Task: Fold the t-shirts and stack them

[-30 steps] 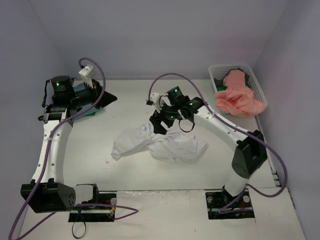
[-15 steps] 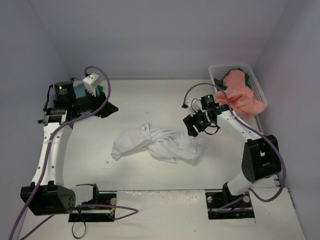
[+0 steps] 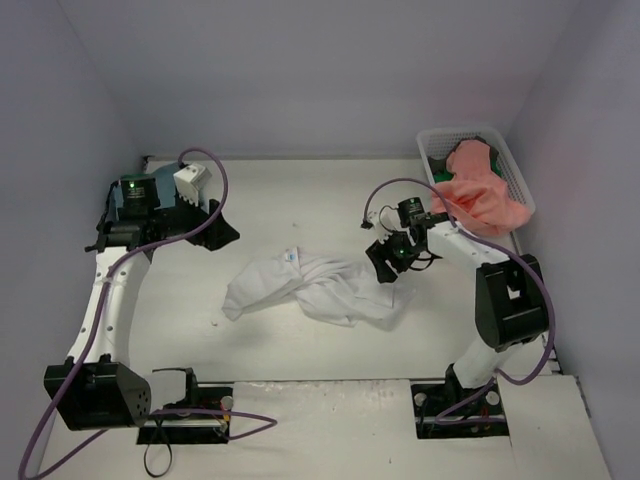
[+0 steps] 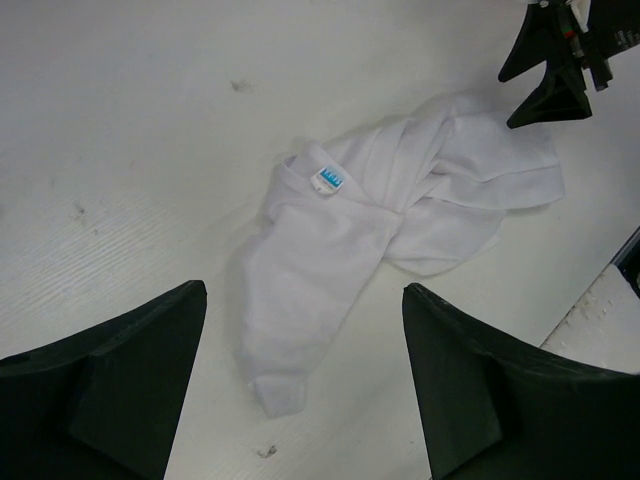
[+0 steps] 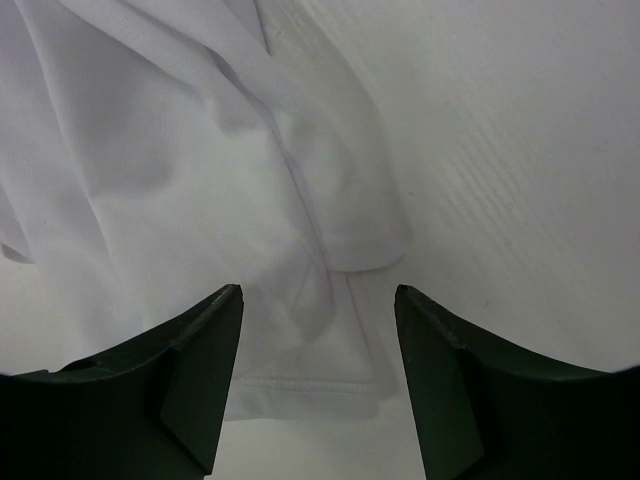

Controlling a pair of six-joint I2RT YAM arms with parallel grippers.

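A crumpled white t-shirt (image 3: 310,285) lies in the middle of the table, and its blue neck label (image 4: 332,179) faces up. My left gripper (image 3: 224,231) hangs open at the back left, well clear of the shirt, with nothing between its fingers; in the left wrist view the left gripper (image 4: 304,300) looks down at the white t-shirt (image 4: 380,210). My right gripper (image 3: 385,266) is open just above the shirt's right end. In its own view the right gripper (image 5: 318,292) has its fingers on either side of the hemmed edge of the white t-shirt (image 5: 200,180).
A white mesh basket (image 3: 515,165) stands at the back right, with a salmon pink t-shirt (image 3: 478,200) spilling over its near rim. Something light blue (image 3: 163,192) lies behind the left arm at the back left. Grey walls close in the table.
The left gripper has opened, and its wrist has turned toward the table's middle. The right gripper has moved from over the shirt's middle to its right end and narrowed a little.
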